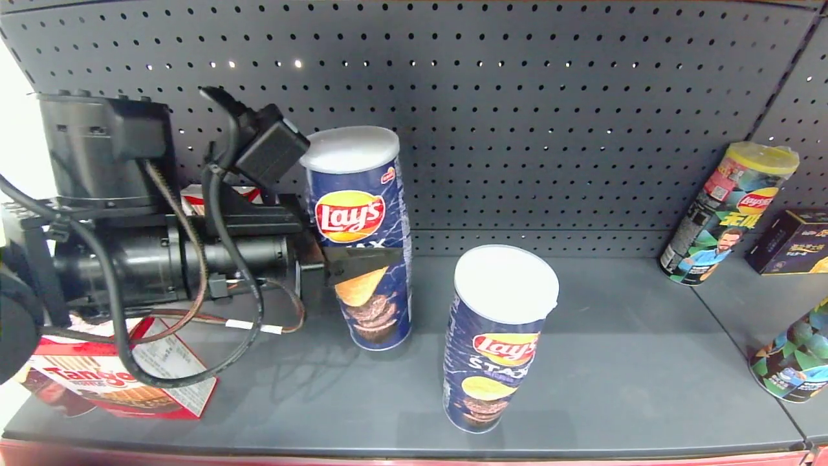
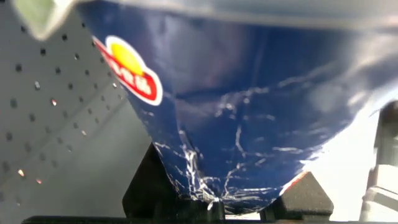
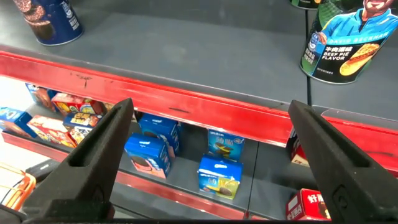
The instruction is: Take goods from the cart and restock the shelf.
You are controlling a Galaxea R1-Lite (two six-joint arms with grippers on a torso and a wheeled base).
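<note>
Left gripper (image 1: 361, 262) clamps the blue chips can (image 1: 354, 213) mid-body — upright above the shelf (image 1: 614, 362) (right gripper (image 3: 211, 107) agape).

A dark grey pegboard panel (image 1: 550, 116) is forming the back wall of the shelf (image 1: 634, 362), with small points of light (image 1: 259, 63) shining through a few holes near its top. The grey shelf board is lying flat before it, a red front strip (image 3: 205, 109) is running along its edge, and a lower tier (image 3: 264, 180) is sitting beneath. A white glare (image 1: 11, 129) is spilling in at the far left, possibly from a lamp.
</note>
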